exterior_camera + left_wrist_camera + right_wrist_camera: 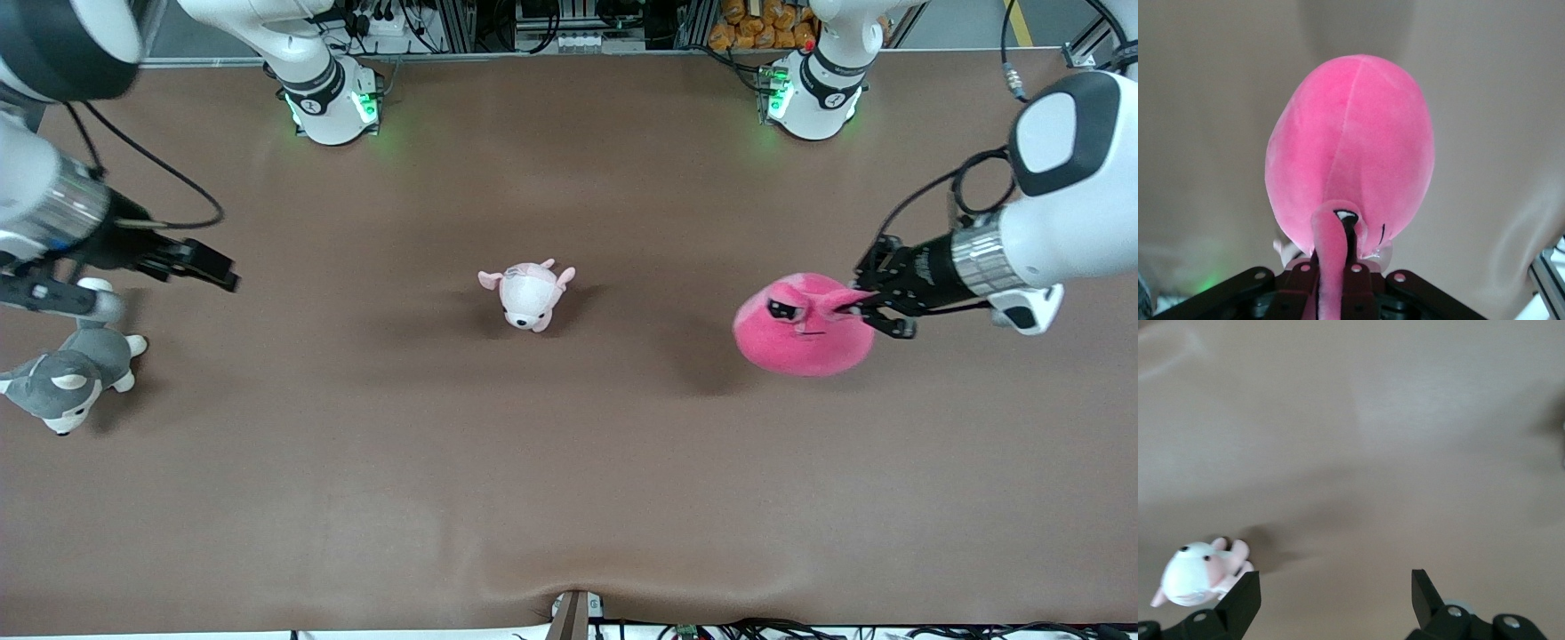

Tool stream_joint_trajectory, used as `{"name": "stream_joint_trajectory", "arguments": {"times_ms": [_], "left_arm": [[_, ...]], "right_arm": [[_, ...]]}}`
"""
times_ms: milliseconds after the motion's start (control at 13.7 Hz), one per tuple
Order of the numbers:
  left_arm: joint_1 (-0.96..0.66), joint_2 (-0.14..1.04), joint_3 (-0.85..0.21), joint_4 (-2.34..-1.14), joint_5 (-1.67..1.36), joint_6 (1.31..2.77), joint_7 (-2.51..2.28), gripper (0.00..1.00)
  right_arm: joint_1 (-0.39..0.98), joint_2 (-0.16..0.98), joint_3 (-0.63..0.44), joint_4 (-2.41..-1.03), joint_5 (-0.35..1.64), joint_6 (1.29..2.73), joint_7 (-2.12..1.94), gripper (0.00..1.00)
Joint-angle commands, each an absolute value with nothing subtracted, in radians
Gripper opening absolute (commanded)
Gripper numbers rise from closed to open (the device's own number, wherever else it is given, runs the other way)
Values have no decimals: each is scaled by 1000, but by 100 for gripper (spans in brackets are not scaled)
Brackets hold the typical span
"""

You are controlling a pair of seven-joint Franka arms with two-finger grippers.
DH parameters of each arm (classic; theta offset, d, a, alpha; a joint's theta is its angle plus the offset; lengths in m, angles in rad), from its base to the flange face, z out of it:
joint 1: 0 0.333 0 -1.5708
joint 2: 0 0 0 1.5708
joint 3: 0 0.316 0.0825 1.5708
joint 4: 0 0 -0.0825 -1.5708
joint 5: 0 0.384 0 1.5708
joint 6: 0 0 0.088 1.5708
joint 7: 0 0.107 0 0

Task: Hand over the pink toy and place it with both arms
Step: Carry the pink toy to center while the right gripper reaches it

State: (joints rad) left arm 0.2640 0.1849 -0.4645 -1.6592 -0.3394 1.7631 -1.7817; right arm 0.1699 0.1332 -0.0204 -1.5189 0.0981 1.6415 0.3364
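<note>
Pink toy (805, 333) hangs by one ear from the left gripper (861, 300), clamped tight, lifted above the table for handover. Right gripper (209, 267) moves, fingers apart, above the husky's end.

The pink toy's (1351, 153) gripped ear is partly hidden inside the left gripper (1331, 280). The husky plush (67, 378) is clipped at the front view's edge.
</note>
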Motion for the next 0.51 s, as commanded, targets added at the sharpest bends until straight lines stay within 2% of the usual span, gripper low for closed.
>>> {"name": "stream_joint_trajectory", "arguments": {"times_ms": [0, 220, 439], "left_arm": [[212, 210, -474, -1585, -380, 1741, -1905, 0], [128, 233, -474, -1548, -429, 1743, -2012, 0], [45, 258, -472, -1525, -428, 1775, -2115, 0]], "right_arm": [[245, 187, -26, -1456, 123, 1646, 391, 100], [253, 204, -25, -1456, 234, 1683, 373, 100], [308, 227, -25, -1456, 259, 1692, 368, 100]]}}
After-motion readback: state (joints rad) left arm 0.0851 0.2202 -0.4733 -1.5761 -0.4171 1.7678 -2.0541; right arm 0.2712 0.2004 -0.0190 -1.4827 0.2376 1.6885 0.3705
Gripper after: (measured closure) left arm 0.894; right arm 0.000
